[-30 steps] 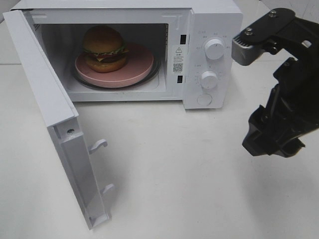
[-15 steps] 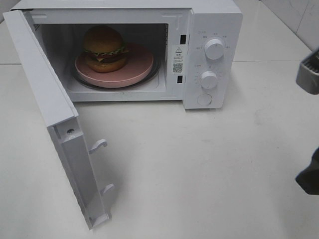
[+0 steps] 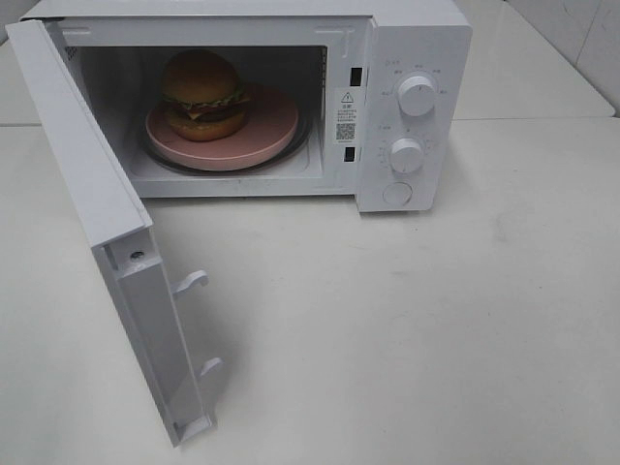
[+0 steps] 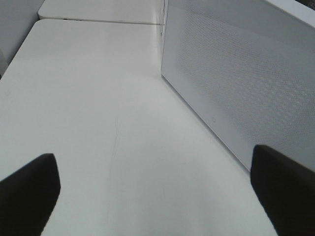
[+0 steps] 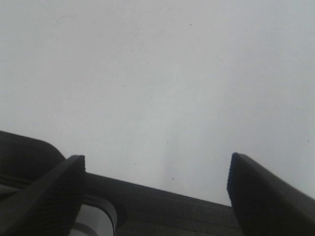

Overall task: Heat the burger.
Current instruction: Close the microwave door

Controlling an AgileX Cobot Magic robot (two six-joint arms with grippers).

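The burger (image 3: 202,95) stands upright on a round pink plate (image 3: 266,126) inside the white microwave (image 3: 412,29). The microwave door (image 3: 116,262) stands wide open, swung out to the left. Neither arm shows in the exterior high view. In the left wrist view my left gripper (image 4: 152,191) is open and empty over bare table, next to the perforated outer face of the door (image 4: 236,83). In the right wrist view my right gripper (image 5: 157,189) is open and empty above bare white table.
The microwave has two knobs (image 3: 418,95) and a round button (image 3: 397,194) on its right panel. The white table (image 3: 407,329) stretches in front and to the right. Two latch hooks (image 3: 191,282) stick out of the door's edge.
My right arm has pulled back to the right and left the exterior high view. The burger, plate and door have not moved.
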